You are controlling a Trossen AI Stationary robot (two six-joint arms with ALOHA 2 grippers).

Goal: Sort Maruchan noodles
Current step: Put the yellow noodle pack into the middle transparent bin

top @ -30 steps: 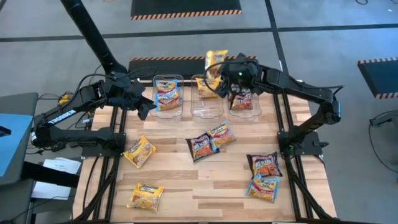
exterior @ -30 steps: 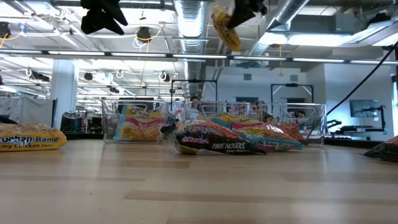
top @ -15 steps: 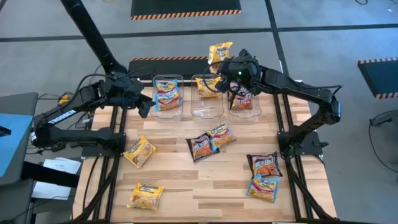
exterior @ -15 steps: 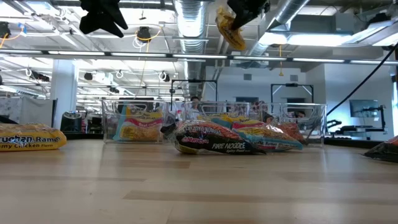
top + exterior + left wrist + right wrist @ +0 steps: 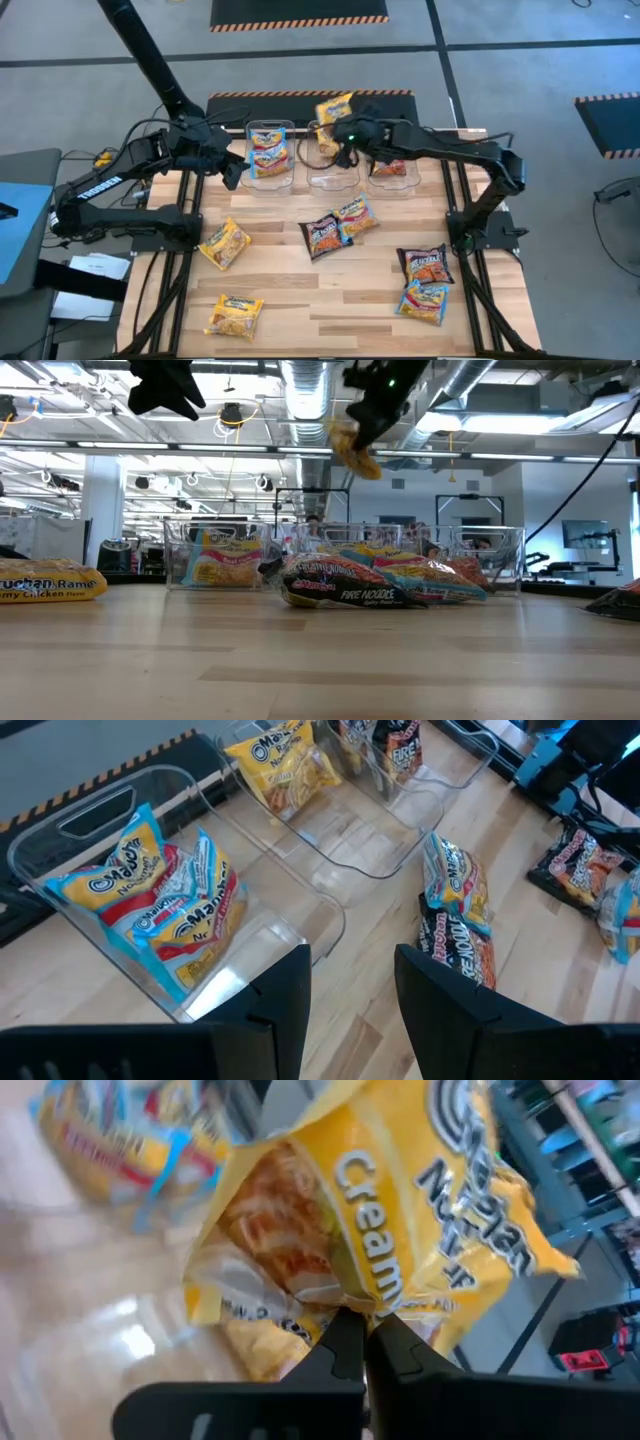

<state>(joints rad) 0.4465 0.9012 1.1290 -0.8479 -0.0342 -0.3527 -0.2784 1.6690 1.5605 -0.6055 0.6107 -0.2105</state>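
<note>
The right gripper [image 5: 342, 131] hangs above the far edge of the desk [image 5: 300, 290], over the middle clear bin [image 5: 331, 165], its fingers [image 5: 345, 1342] clenched on a corner of a yellow packet [image 5: 333, 108]. In the high view the packet's long axis runs from the gripper toward the far edge of the desk, leaning a little left; in the low view it dangles [image 5: 352, 445] tilted, well above the bins.

The left gripper [image 5: 232, 172] waits just left of the left bin [image 5: 268, 152], its fingers [image 5: 285, 995] spread apart with nothing between them. That bin holds blue-pink packets [image 5: 165, 900]; the middle bin holds another yellow packet [image 5: 285, 770]; the right bin [image 5: 392, 170] holds dark packets [image 5: 398, 742].

Loose on the desk: a dark packet [image 5: 322, 236] touching a blue-pink one [image 5: 356, 215] at the centre, two yellow packets [image 5: 224, 243] [image 5: 235, 315] on the near left, and a dark packet [image 5: 425, 265] beside a blue-pink one [image 5: 424, 301] on the near right.
</note>
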